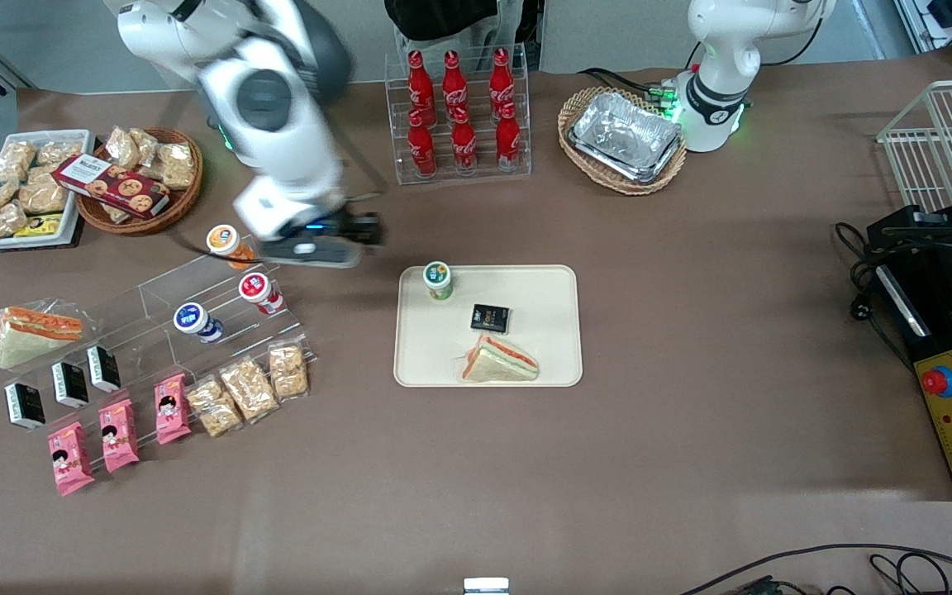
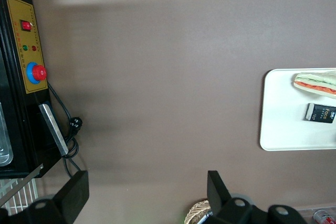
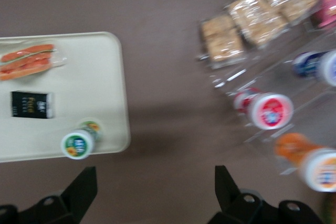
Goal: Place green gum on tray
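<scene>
The green gum point(image 1: 438, 280), a light-green bottle with a white lid, stands upright on the cream tray point(image 1: 542, 285), at its corner farthest from the front camera toward the working arm's end. It also shows in the right wrist view point(image 3: 80, 142) on the tray point(image 3: 100, 82). My gripper point(image 1: 358, 240) hangs open and empty above the bare table, between the acrylic rack and the tray, apart from the gum; in the right wrist view the gripper point(image 3: 156, 187) has nothing between its fingers.
A black packet point(image 1: 490, 317) and a wrapped sandwich point(image 1: 499, 362) lie on the tray. An acrylic rack holds orange point(image 1: 227, 245), red point(image 1: 259, 291) and blue point(image 1: 197, 321) gum bottles. Cola bottles point(image 1: 459, 116) and a basket of foil trays point(image 1: 625, 136) stand farther away.
</scene>
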Robot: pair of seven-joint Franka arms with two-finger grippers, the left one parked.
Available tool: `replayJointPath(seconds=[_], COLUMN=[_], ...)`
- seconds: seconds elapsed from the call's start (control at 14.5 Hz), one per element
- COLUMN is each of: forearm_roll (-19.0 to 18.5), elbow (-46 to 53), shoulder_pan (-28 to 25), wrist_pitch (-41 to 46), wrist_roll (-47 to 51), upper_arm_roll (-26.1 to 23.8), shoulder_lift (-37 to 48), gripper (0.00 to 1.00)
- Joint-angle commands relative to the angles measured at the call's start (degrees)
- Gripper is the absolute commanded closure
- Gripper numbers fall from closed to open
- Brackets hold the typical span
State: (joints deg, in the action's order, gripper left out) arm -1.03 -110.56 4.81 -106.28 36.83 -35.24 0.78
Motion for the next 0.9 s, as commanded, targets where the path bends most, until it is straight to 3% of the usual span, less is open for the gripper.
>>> replayJointPath(seconds=[0.0, 0.21, 0.41, 0.55, 0.83], forearm_roll=[2.0, 1.47, 1.38, 1.3, 1.3], elbow=[10.7, 13.26, 13.7, 14.05, 15.02], shoulder_pan=[10.11, 12.86, 13.74, 11.99, 3.56], wrist_pitch=[11.08, 11.62, 11.63, 13.28, 15.93], wrist_roll=[-11.33, -12.75, -19.15, -23.27, -36.2], upper_arm_roll=[0.87, 1.4, 5.51, 12.0, 28.78], shoulder_lift=[-0.61, -0.52, 0.01, 0.62, 1.77], gripper=[0.0, 0.0, 0.0, 0.0, 0.0])
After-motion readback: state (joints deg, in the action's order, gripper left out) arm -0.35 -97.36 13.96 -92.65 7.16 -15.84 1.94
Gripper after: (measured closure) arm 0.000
